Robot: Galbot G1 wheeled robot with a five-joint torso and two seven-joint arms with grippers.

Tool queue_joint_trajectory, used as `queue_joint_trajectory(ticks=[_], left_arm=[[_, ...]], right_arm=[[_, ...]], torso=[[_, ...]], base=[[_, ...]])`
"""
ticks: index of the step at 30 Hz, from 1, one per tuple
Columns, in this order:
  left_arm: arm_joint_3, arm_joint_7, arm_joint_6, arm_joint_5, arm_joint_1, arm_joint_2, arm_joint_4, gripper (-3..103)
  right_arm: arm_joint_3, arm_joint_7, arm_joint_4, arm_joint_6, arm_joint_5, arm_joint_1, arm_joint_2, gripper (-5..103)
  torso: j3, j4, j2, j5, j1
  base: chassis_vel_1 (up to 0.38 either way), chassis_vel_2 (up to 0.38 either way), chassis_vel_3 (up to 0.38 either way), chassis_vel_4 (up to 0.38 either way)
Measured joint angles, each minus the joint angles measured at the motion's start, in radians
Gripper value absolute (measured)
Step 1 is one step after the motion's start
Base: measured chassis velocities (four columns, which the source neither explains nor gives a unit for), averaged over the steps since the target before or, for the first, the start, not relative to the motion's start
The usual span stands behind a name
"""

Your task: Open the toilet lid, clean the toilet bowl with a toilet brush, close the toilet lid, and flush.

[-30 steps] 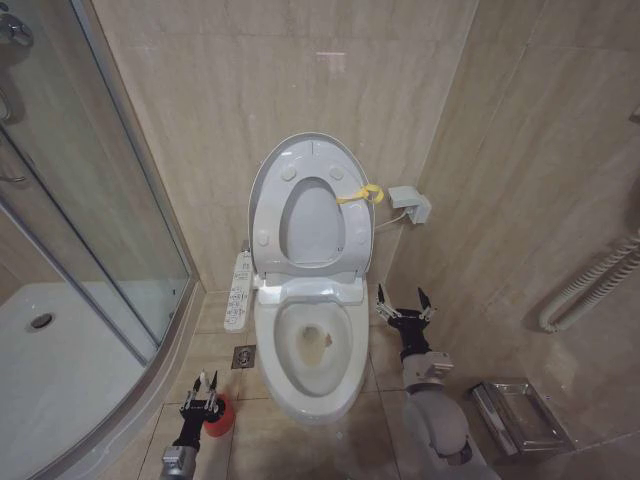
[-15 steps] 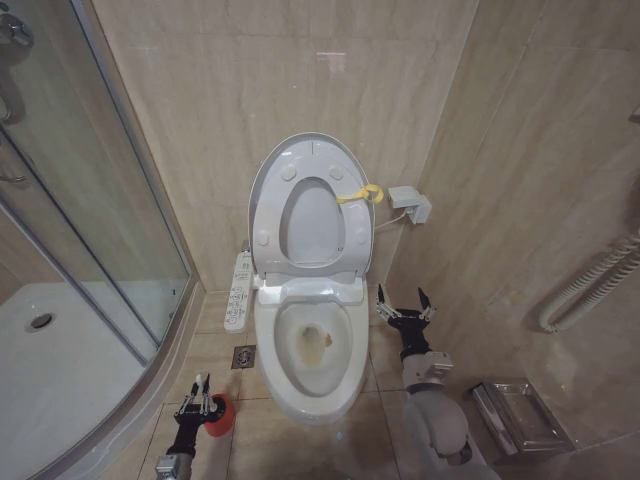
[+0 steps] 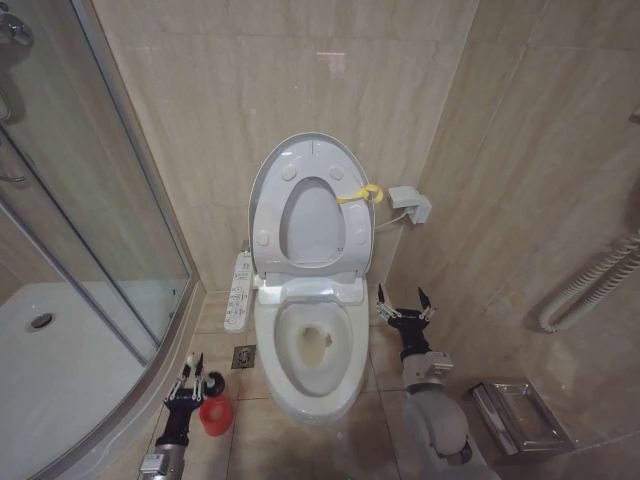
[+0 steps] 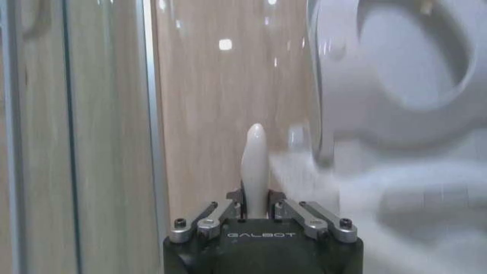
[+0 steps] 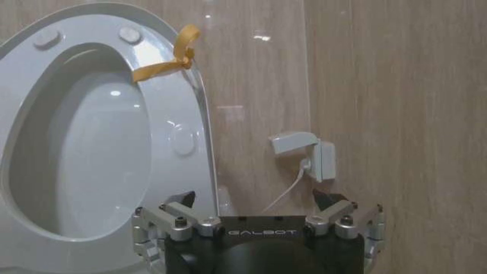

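The toilet lid [image 3: 268, 190] stands raised against the wall with the ring seat [image 3: 352, 235] up against it, and the yellow loop [image 3: 361, 193] hangs at its edge. Below them the toilet bowl [image 3: 315, 345] lies uncovered, with a yellowish stain inside. My left gripper [image 3: 189, 377] hovers low by the shower wall, shut on the white handle of the toilet brush [image 4: 254, 162]. The handle's tip [image 3: 190, 357] pokes out past the fingers. The red holder cup [image 3: 215, 414] sits on the floor just right of that gripper. My right gripper [image 3: 403, 303] waits open beside the bowl's right side, facing the lid [image 5: 163, 123].
A curved glass shower enclosure [image 3: 120, 250] and its white tray [image 3: 60, 370] close off the left. The side control panel [image 3: 238, 290] hangs left of the bowl, above a floor drain [image 3: 244, 356]. A wall socket box [image 3: 410, 204], a corrugated hose [image 3: 590, 285] and a metal rack [image 3: 520, 415] line the right.
My left gripper has risen up off the red holder cup with the brush handle in it, so the cup now shows whole. The right arm has stayed still.
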Motion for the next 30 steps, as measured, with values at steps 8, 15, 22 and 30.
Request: queue_joint_trajectory(ticks=[8,15,22,30], left_arm=[[0.059,-0.058,0.146,0.015,0.183,0.011,-0.428,19],[0.16,-0.094,0.317,-0.031,0.17,0.05,-0.661,19],[0.229,-0.075,0.387,-0.087,0.03,0.085,-0.644,19],[0.361,-0.059,0.348,-0.116,-0.266,0.092,-0.324,19]], right_arm=[[0.0,0.0,0.0,0.0,0.0,0.0,0.0,100],[0.0,0.0,0.0,0.0,0.0,0.0,0.0,100],[0.0,0.0,0.0,0.0,0.0,0.0,0.0,100],[0.0,0.0,0.0,0.0,0.0,0.0,0.0,100]], torso=[[0.0,0.0001,0.0,0.0001,0.0],[0.0,0.0002,0.0,0.0,0.0],[0.0,0.0,0.0,-0.0002,0.0],[0.0,0.0001,0.0,-0.0003,0.0]], base=[[0.0,0.0,0.0,0.0],[0.0,0.0,0.0,0.0],[0.0,0.0,0.0,0.0],[0.0,0.0,0.0,0.0]])
